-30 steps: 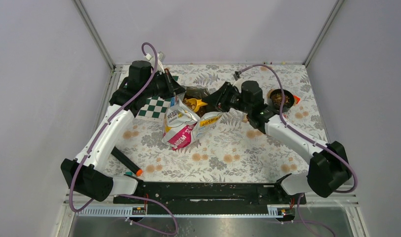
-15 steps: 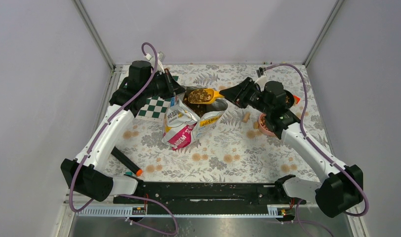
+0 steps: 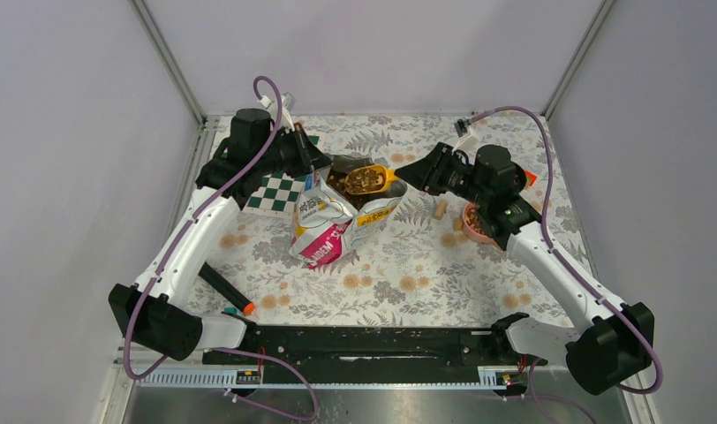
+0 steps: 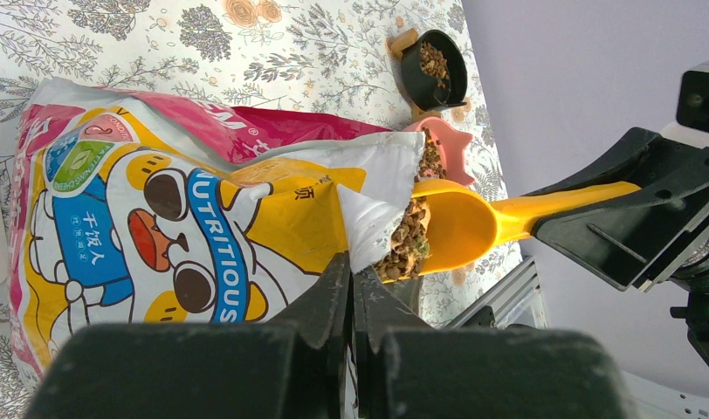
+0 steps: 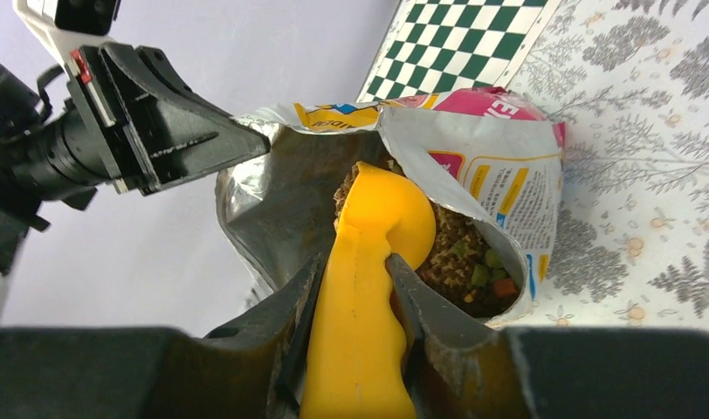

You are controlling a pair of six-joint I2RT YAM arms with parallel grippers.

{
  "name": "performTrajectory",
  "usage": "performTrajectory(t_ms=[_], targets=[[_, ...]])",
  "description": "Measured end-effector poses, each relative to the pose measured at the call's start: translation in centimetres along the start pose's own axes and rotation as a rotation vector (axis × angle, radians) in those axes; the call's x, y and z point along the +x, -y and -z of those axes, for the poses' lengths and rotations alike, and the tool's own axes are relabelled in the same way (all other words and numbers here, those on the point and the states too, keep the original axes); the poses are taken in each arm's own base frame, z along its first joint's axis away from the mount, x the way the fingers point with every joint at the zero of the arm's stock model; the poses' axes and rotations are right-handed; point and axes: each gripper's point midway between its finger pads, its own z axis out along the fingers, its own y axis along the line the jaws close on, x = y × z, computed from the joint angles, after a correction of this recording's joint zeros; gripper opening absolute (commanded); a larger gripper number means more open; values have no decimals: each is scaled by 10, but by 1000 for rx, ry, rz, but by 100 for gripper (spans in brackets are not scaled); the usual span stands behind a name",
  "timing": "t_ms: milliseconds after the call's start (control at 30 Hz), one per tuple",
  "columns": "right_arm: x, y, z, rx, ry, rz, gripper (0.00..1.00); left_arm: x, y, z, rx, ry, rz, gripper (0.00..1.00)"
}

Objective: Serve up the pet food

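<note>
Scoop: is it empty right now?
No, the top view shows the yellow scoop heaped with brown kibble over the open bag.

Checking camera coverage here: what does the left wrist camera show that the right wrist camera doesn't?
Only left wrist: the pink bowl and black cup, both holding kibble, and the cartoon face on the bag. Only right wrist: the checkered mat and the bag's open inside. Both: the yellow scoop, gripped by the right pincer, at the bag's mouth, whose edge the left pincer pinches.
</note>
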Motion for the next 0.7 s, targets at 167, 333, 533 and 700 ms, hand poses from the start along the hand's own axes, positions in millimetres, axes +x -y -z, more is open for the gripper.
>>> performTrajectory(t_ms=[167, 333, 533, 700], targets=[[-2, -2, 5, -18, 9, 124, 0, 0, 0, 0, 0, 0, 0, 0], [-4, -4, 6, -28, 15, 185, 0, 0, 0, 0, 0, 0, 0, 0], [-8, -11, 6, -73, 31, 252, 0, 0, 0, 0, 0, 0, 0, 0], [-11, -12, 6, -86, 47, 299, 0, 0, 0, 0, 0, -1, 0, 0]])
